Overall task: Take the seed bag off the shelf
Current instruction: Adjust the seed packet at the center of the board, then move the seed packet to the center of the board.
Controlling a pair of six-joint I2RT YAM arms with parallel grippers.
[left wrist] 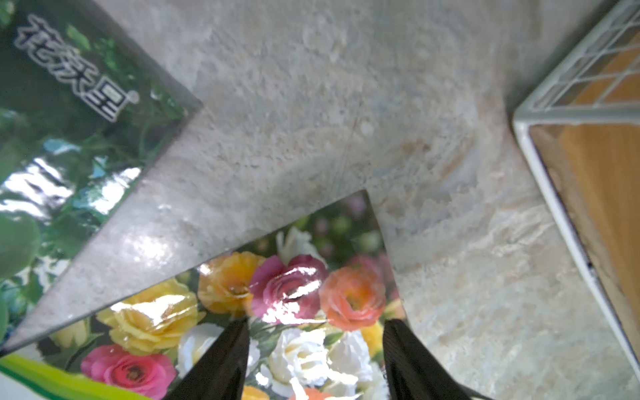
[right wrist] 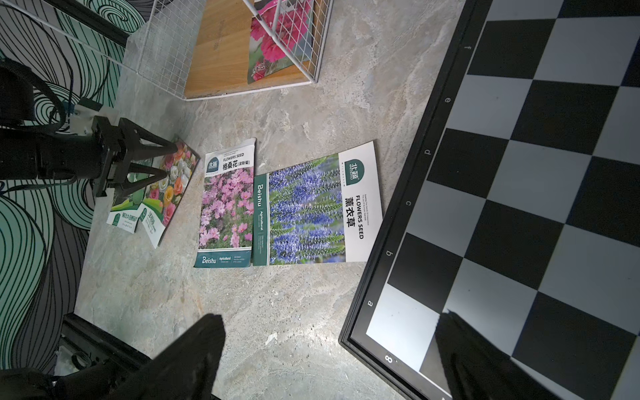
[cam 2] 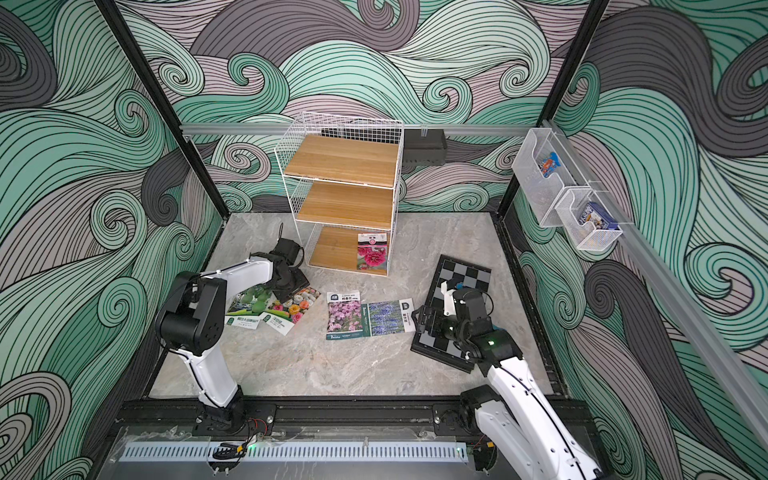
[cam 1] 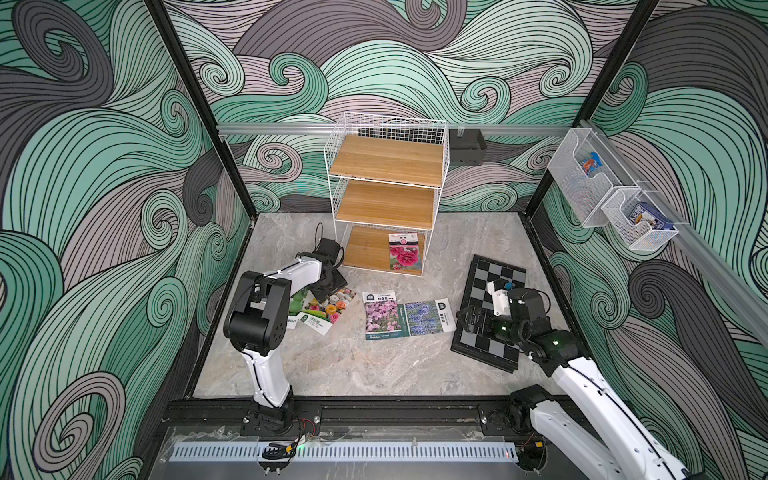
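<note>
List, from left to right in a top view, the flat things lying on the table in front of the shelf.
Green gourd seed bag → mixed-rose seed bag → pink-flower seed bag → lavender seed bag → chessboard.

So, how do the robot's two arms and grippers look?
Both the left arm and the right arm have white shells and black joints, with a thin black cable along each. A small green light shows on the right arm. The left gripper and right gripper are black, with tapered fingers.
</note>
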